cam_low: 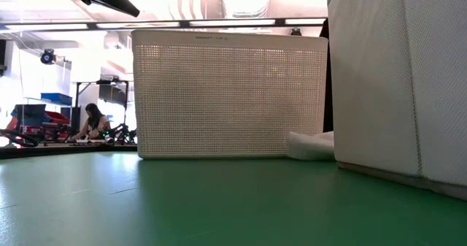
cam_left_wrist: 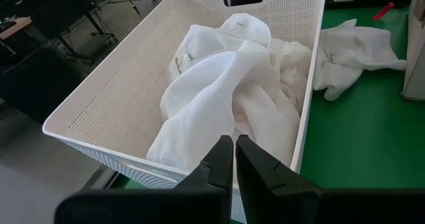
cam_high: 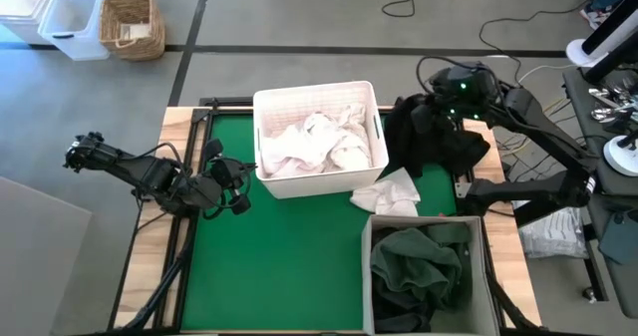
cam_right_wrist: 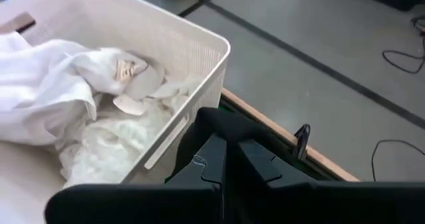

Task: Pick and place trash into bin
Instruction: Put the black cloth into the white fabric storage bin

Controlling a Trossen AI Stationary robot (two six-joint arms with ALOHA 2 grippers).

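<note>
Trash-wise it looks like the right arm is mid-carry: the right gripper sits just off the white tub's far right corner, fingers pinched together on the black cloth, which drapes down beside the tub wall and out over the table's right edge. Next move, as a guess, is lifting that bundle clear of the rim and swinging it over the tub, or maybe over the grey fabric bin at the near right, which already has the dark green garment in it; hard to say which one counts as "the bin". The tub already holds a heap of white sheets. One white sheet lies loose on the green mat between tub and bin, so that's left to do. The left gripper waits at the tub's left side, fingers pressed together, holding nothing. The hanging cloth could snag on the tub rim.
</note>
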